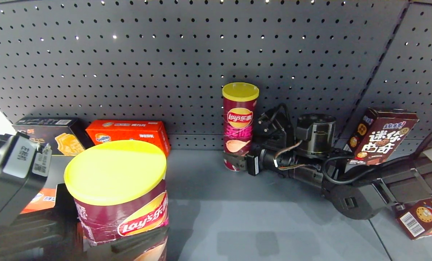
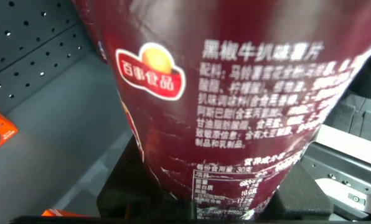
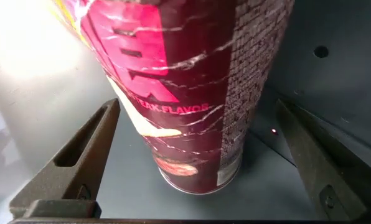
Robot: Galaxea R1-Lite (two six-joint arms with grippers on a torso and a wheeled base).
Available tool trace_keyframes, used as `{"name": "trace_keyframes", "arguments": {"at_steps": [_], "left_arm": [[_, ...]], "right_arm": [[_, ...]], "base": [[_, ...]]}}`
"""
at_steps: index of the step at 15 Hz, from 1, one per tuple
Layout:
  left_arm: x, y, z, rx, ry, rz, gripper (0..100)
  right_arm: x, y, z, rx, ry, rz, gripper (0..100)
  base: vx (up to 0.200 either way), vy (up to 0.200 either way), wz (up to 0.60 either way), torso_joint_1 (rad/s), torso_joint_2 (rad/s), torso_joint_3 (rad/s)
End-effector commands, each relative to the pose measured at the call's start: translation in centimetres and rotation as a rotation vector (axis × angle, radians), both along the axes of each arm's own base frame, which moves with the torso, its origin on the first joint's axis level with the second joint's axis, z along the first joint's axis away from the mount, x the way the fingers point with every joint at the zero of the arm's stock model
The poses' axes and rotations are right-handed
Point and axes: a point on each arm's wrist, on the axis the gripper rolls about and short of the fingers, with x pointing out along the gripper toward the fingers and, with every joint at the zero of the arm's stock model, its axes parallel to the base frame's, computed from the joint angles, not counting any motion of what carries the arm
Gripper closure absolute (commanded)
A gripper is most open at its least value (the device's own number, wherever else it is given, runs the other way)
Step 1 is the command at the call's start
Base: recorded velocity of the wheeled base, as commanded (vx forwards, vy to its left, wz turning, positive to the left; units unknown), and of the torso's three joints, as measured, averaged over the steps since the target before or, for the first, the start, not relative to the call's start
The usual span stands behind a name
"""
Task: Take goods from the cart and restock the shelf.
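A maroon chips can with a yellow lid stands upright on the grey shelf, close to the pegboard back wall. My right gripper is open around its base; in the right wrist view the can stands between the two fingers with a gap on each side. A second, matching chips can is up close at the front left, held upright above the shelf. My left gripper is shut on the lower part of this can.
At the back left lie a black box and an orange box. A brown cookie box stands at the right behind the right arm, another lies at the front right. Bare shelf floor spans the middle front.
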Motion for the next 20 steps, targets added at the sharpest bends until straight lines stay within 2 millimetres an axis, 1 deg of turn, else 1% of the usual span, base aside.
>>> {"name": "trace_keyframes", "arguments": {"at_steps": [1, 2, 7, 10, 12, 13, 15, 18, 20], "left_arm": [[0.0, 0.1, 0.0, -0.001, -0.001, 0.006, 100], [0.0, 0.1, 0.0, -0.001, -0.001, 0.006, 100], [-0.1, 0.2, 0.0, -0.003, -0.004, 0.006, 100], [-0.2, 0.3, -0.2, 0.002, 0.002, 0.006, 100], [-0.3, 0.4, -0.2, 0.000, 0.000, 0.006, 100], [-0.3, 0.4, -0.2, 0.001, 0.001, 0.006, 100], [-0.3, 0.4, -0.2, -0.001, -0.001, 0.006, 100], [-0.3, 0.4, -0.1, -0.005, -0.007, 0.004, 100], [-0.3, 0.4, -0.2, -0.001, -0.002, 0.004, 100]], "right_arm": [[0.2, 0.1, -0.4, -0.003, 0.002, 0.005, 0], [0.3, 0.2, -0.3, 0.007, -0.010, 0.010, 100], [-0.1, 0.1, -0.1, 0.009, -0.014, 0.010, 100], [-1.3, -0.4, 0.8, 0.017, -0.025, 0.020, 100], [-3.5, -1.2, 2.1, 0.028, -0.040, 0.037, 100], [-4.1, -1.4, 2.4, 0.030, -0.042, 0.042, 100], [-6.6, -2.1, 3.1, 0.034, -0.049, 0.071, 100], [-9.1, -3.0, 3.3, 0.032, -0.046, 0.089, 100], [-11.0, -3.6, 3.1, 0.025, -0.037, 0.111, 100]], "base": [[0.000, 0.000, 0.00, 0.000, 0.00, 0.000], [0.000, 0.000, 0.00, 0.000, 0.00, 0.000], [0.000, 0.000, 0.00, 0.000, 0.00, 0.000], [0.000, 0.000, 0.00, 0.000, 0.00, 0.000], [0.000, 0.000, 0.00, 0.000, 0.00, 0.000], [0.000, 0.000, 0.00, 0.000, 0.00, 0.000], [0.000, 0.000, 0.00, 0.000, 0.00, 0.000], [0.000, 0.000, 0.00, 0.000, 0.00, 0.000], [0.000, 0.000, 0.00, 0.000, 0.00, 0.000]]}}
